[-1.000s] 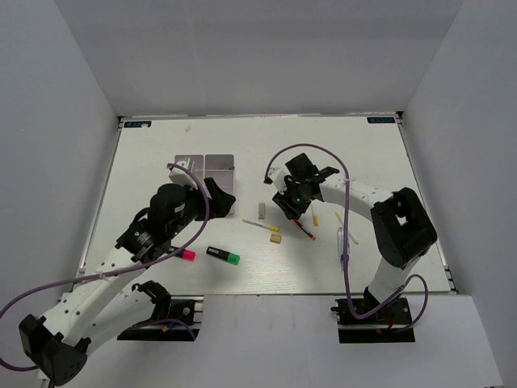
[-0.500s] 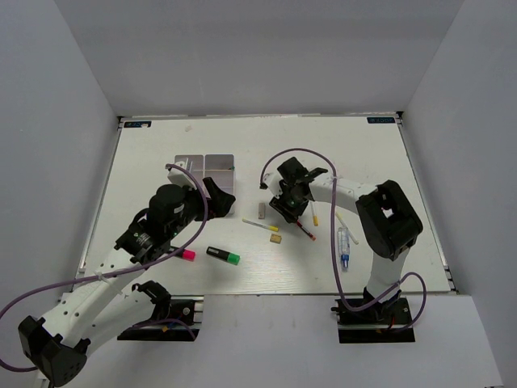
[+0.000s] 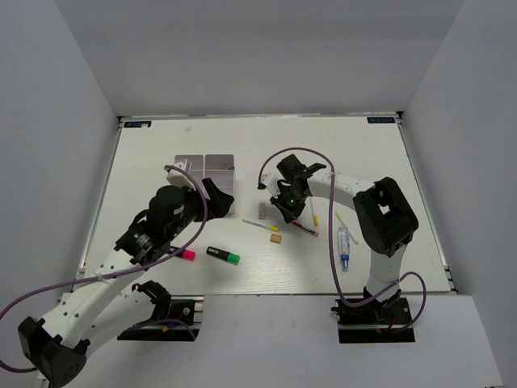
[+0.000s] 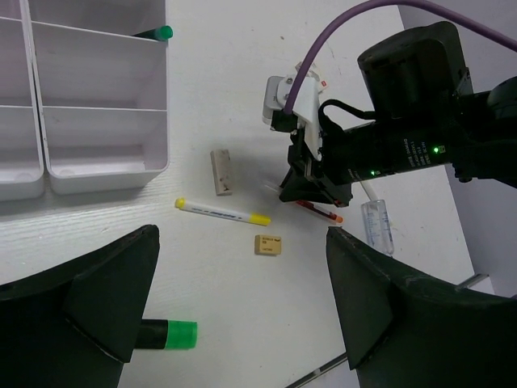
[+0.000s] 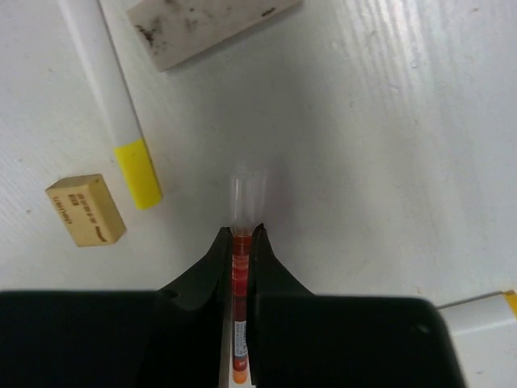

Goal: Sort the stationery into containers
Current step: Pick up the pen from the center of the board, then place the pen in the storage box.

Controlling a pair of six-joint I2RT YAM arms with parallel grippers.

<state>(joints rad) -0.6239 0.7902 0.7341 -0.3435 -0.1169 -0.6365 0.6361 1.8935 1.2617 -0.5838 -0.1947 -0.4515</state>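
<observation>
My right gripper (image 3: 285, 212) is shut on a thin red pen (image 5: 240, 267), its clear end sticking out past the fingertips, low over the table. The red pen also shows in the top view (image 3: 305, 230). A white pen with a yellow cap (image 5: 113, 105) and a small beige eraser (image 5: 85, 210) lie just left of it, with a long eraser block (image 5: 210, 24) beyond. My left gripper (image 4: 242, 323) is open and empty above the table near the white six-compartment organizer (image 3: 204, 170). One compartment holds a green-capped highlighter (image 4: 153, 34).
A green-capped highlighter (image 3: 223, 256) and a pink-capped one (image 3: 184, 255) lie near the front edge. A clear blue-tipped tube (image 3: 344, 245), a white pen (image 3: 347, 228) and a yellow pen (image 3: 314, 214) lie right of my right gripper. White walls enclose the table.
My right gripper has swung left and down onto the red pen and shut on it. The left arm has barely moved.
</observation>
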